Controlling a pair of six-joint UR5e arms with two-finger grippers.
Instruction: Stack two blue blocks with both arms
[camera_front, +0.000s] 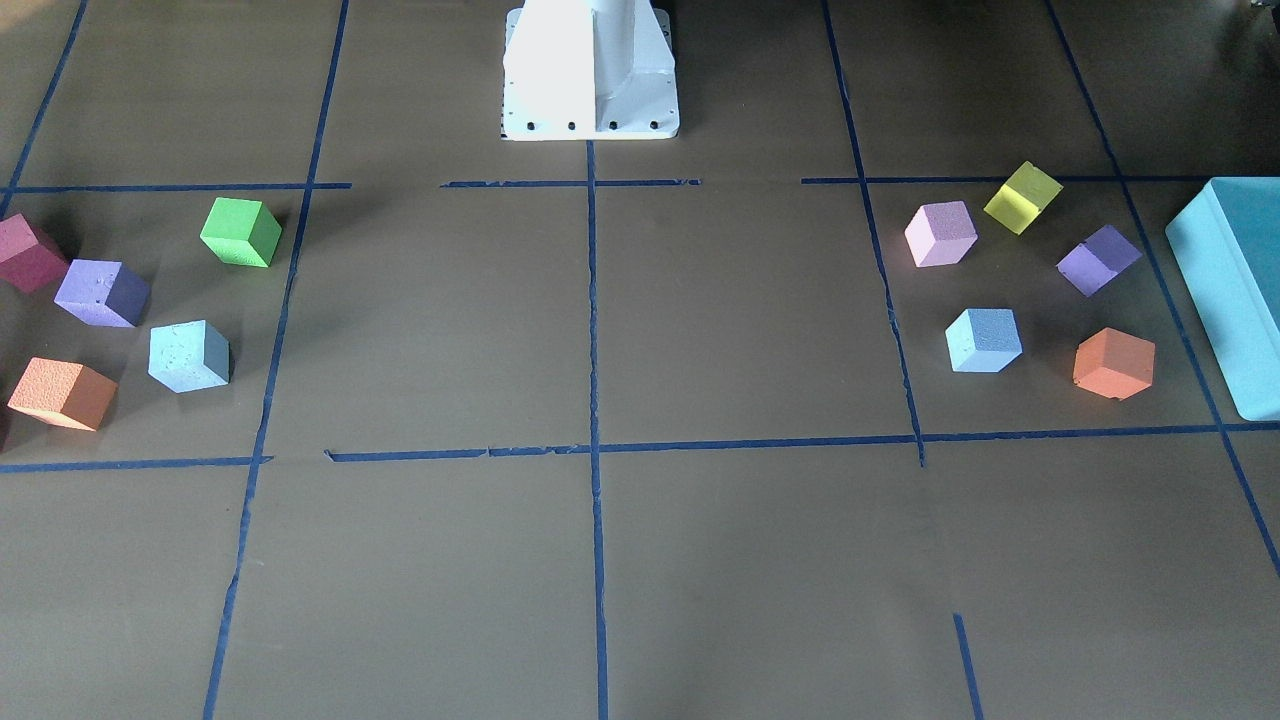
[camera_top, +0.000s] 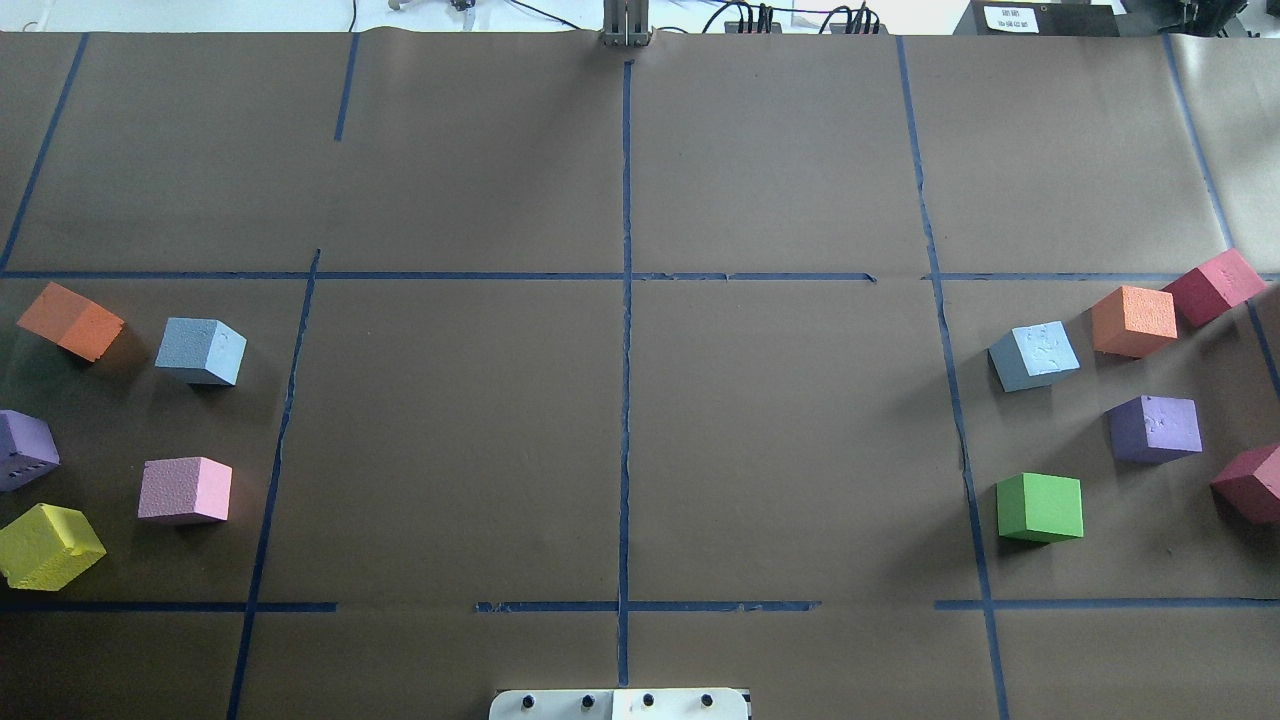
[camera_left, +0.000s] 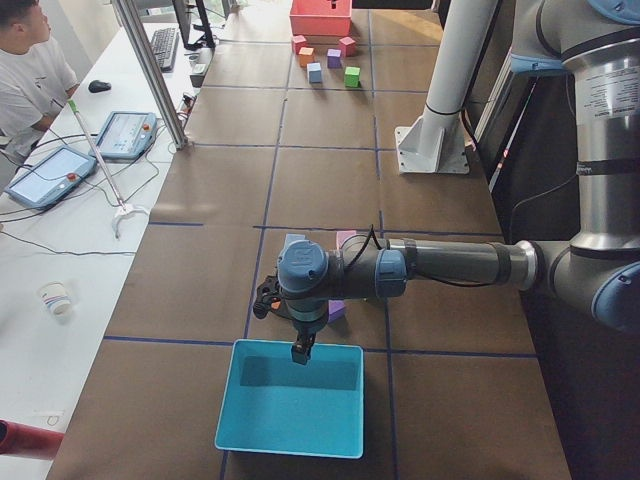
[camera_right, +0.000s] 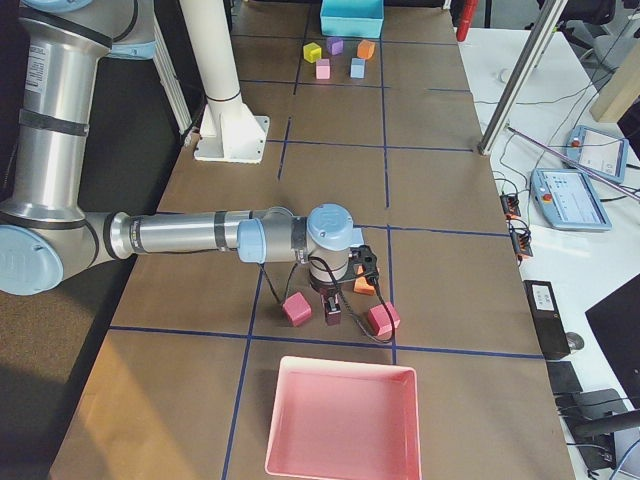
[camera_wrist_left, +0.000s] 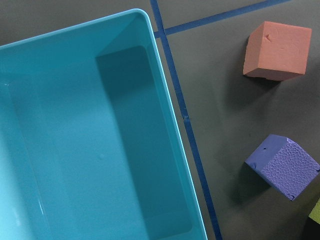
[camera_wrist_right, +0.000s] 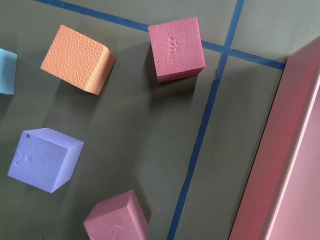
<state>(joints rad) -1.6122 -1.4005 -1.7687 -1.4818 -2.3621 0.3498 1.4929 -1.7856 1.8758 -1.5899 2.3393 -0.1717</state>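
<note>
One blue block (camera_front: 984, 340) lies on my left side among coloured cubes and also shows in the overhead view (camera_top: 202, 350). The other blue block (camera_front: 189, 356) lies on my right side (camera_top: 1034, 355), and its corner shows in the right wrist view (camera_wrist_right: 6, 72). My left gripper (camera_left: 300, 350) hangs over the rim of the teal box (camera_left: 290, 405), away from its blue block. My right gripper (camera_right: 331, 312) hangs high between two crimson cubes (camera_right: 296, 309). Both grippers show only in the side views, so I cannot tell whether they are open or shut.
Pink (camera_front: 940, 233), yellow (camera_front: 1022, 197), purple (camera_front: 1098, 260) and orange (camera_front: 1114, 363) cubes surround the left blue block. Green (camera_front: 241, 231), purple (camera_front: 101, 292), orange (camera_front: 62, 393) and crimson (camera_front: 28, 252) cubes surround the right one. A pink tray (camera_right: 340, 420) lies at the right end.
</note>
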